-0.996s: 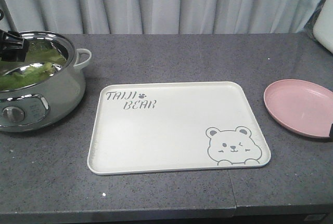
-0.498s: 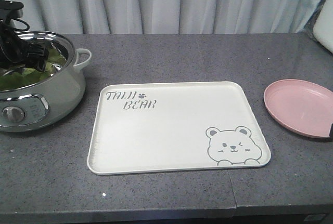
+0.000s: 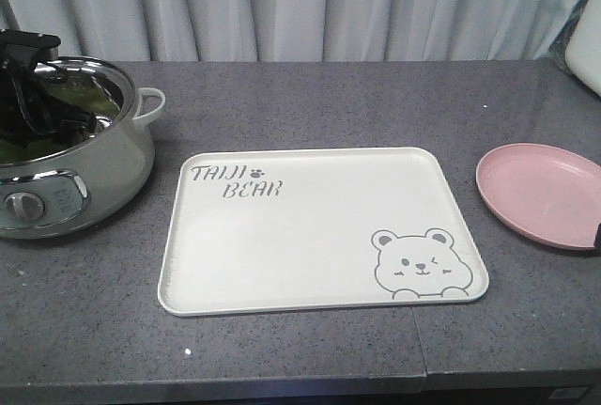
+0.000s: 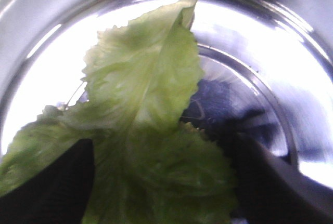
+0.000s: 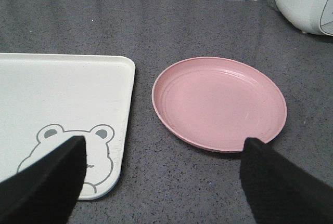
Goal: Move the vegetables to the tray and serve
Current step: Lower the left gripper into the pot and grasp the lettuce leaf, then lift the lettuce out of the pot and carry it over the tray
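The vegetables are green frilly lettuce leaves (image 4: 145, 94) lying in the steel pot (image 3: 94, 175) at the table's left. My left gripper (image 4: 161, 151) is down inside the pot, open, with one finger on each side of the lettuce. From the front, its black arm (image 3: 38, 95) hides most of the leaves. The cream tray (image 3: 319, 226) with the bear drawing lies empty mid-table and also shows in the right wrist view (image 5: 57, 89). My right gripper (image 5: 161, 148) is open and empty, above bare table between the tray and the pink plate (image 5: 218, 102).
The pink plate (image 3: 540, 189) sits right of the tray. A white appliance (image 5: 307, 0) stands at the far right back. Grey curtains hang behind the table. The pot has a side handle (image 3: 150, 102) facing the tray.
My left arm has moved right and down into the pot, and now covers the lettuce that showed before. The tray, the plate and the right arm have not moved.
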Robot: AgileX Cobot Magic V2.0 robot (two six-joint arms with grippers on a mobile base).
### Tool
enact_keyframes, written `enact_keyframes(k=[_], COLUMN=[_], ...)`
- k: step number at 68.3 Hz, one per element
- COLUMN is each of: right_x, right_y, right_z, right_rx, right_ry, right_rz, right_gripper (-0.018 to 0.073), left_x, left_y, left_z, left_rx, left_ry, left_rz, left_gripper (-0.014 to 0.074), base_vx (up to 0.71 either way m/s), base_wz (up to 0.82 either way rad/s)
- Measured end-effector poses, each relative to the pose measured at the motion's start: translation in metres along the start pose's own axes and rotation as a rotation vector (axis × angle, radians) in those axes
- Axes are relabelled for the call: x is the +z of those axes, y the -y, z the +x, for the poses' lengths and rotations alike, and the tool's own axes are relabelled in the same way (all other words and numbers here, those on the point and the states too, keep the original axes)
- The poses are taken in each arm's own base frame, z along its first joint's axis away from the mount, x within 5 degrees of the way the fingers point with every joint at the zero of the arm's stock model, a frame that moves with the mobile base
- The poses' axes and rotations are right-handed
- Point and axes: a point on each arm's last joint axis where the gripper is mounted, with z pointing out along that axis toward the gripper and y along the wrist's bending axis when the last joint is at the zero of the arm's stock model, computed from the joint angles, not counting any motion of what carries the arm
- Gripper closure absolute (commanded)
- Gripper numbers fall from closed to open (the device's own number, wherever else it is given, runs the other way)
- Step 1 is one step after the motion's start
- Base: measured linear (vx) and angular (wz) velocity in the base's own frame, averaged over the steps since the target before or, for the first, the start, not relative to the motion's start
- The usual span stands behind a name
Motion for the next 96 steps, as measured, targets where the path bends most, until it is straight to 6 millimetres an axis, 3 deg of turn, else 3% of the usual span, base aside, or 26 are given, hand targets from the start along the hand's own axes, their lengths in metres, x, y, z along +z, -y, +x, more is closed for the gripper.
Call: enact_keyframes(k=[29,47,57,70,82,96], right_x=[0.0,0.0,0.0,0.0,0.0,0.0], right_y=[0.0,0.0,0.0,0.0,0.0,0.0], right_z=[0.0,0.0,0.0,0.0,0.0,0.0], right_rx=[0.0,0.0,0.0,0.0,0.001,0.001], right_ry=[0.0,0.0,0.0,0.0,0.0,0.0], right_rz=[0.0,0.0,0.0,0.0,0.0,0.0], right_gripper=[-0.0032,-0.0032,-0.0032,-0.0032,-0.0032,-0.0032], left_x=[0.005,-0.005,-0.034,-0.091,-0.14,-0.167], left_y=[-0.001,-0.001,-0.001,0.0,0.009,0.04], left_z=[0.001,0.001,0.0,0.006,0.033,0.071], left_rx=[0.006,0.005,0.002,-0.002,0.005,0.08], left_ry=[-0.011,-0.007,0.045,0.142,0.226,0.286], left_rz=[-0.006,-0.006,-0.009,-0.014,0.012,0.087], left_gripper=[0.0579,0.0603,0.0603,0.0603,0.0603,0.0603], base_vx=[0.0,0.0,0.0,0.0,0.0,0.0], base_wz=[0.0,0.0,0.0,0.0,0.0,0.0])
